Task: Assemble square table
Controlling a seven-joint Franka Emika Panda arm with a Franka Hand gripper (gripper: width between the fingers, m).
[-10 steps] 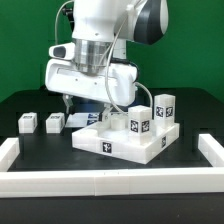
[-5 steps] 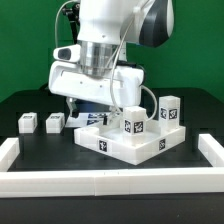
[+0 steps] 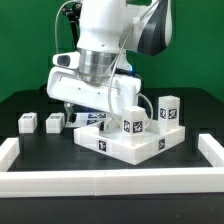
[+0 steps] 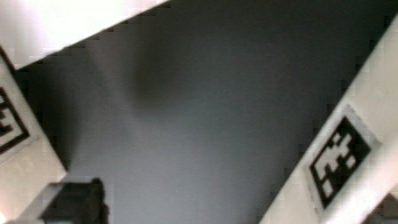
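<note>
wrist | dark matte surface (image 4: 196,110) fills the middle | white tagged piece (image 4: 347,150) borders one side of it | second white tagged piece (image 4: 11,115) borders the opposite side, tag cropped | blurred dark block (image 4: 71,202) over the surface's edge there, unidentifiable

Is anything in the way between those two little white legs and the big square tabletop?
Yes. One loose leg and the other loose leg stand at the exterior view's left, apart from the square tabletop. My gripper's fingers and a white tagged piece are between them.

Black table (image 3: 30,100): square table slab (image 3: 118,147) lies flat mid-surface. Short tagged leg (image 3: 28,122) and second leg (image 3: 54,122) sit near each other toward the exterior view's left. White border bars (image 3: 110,182) run along front and sides.
</note>
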